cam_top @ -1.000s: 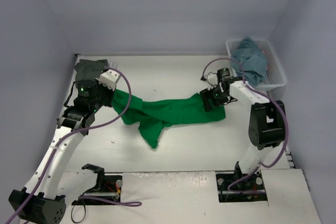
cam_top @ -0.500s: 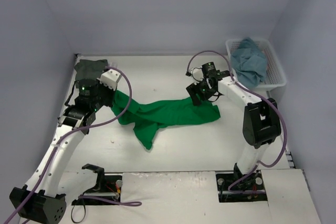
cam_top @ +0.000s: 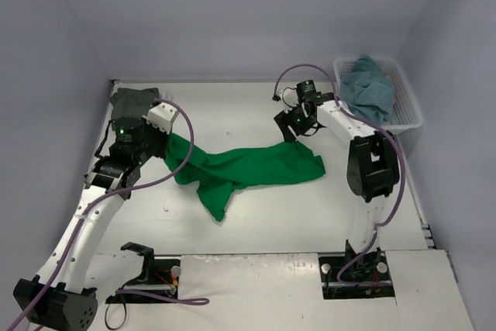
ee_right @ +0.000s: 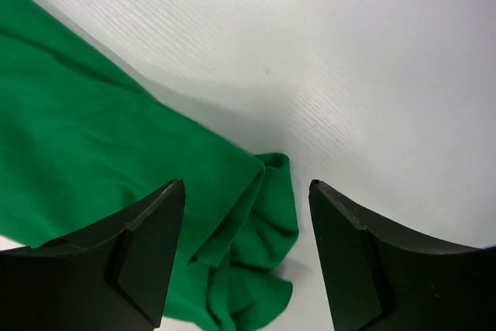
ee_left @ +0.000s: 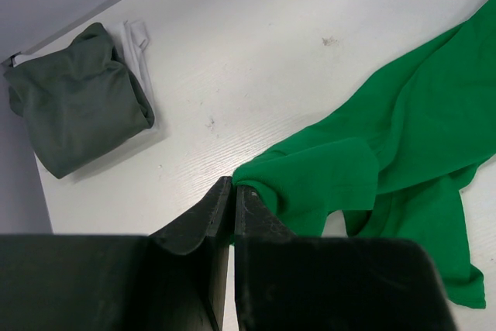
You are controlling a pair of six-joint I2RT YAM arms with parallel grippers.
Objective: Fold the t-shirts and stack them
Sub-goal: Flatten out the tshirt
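The green t-shirt (cam_top: 248, 170) is lying crumpled and stretched out lengthwise across the middle of the surface (cam_top: 256, 226), with one loose tail trailing toward the near edge. I am watching the left jaws clenching tight on a bunched fold at the shirt's left end; in the left wrist view the two black tips are meeting with the green cloth (ee_left: 372, 176) pinched between them well above the surface. The right jaws are standing wide apart, released, holding nothing, and are hovering over the shirt's far right part; in the right wrist view the folded green edge (ee_right: 116, 160) is showing below and between the two tips, and I cannot tell whether they are touching it. Behind the left arm (cam_top: 105, 184), in the far left corner, a folded dark olive-grey t-shirt (ee_left: 74, 98) is sitting on top of a white t-shirt (ee_left: 139, 36). Off to the far right, beyond the right arm (cam_top: 372, 168), a dusty blue t-shirt (cam_top: 366, 91) is lying heaped in a white slatted basket (cam_top: 409, 110).
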